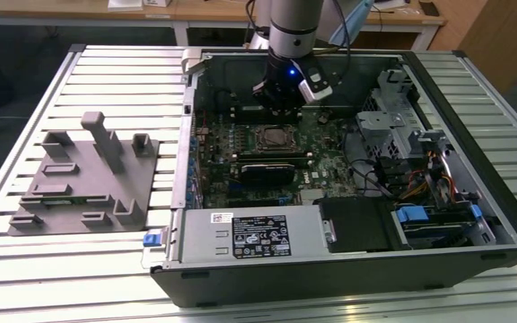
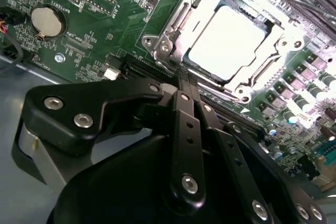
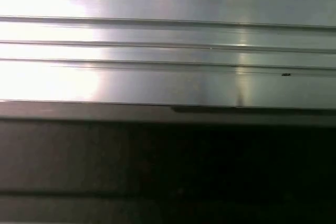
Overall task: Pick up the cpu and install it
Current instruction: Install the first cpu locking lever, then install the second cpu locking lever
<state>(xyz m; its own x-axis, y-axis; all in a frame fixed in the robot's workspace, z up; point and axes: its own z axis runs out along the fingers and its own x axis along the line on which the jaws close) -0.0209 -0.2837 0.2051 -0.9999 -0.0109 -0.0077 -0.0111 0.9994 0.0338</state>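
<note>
The cpu, a pale silvery square chip, lies flat inside the metal-framed socket on the green motherboard. In the exterior view the socket sits in the middle of the open computer case. My gripper hangs inside the case, just behind the socket and a little above the board. In the second wrist view its black fingers run together to a point, and the gripper is shut with nothing in it, a short way from the socket's edge.
A grey tray with upright posts stands on the slatted table at the exterior view's left. A white-labelled grey box fills the case's front. A metal drive cage and cables crowd the exterior view's right. A coin battery sits on the board.
</note>
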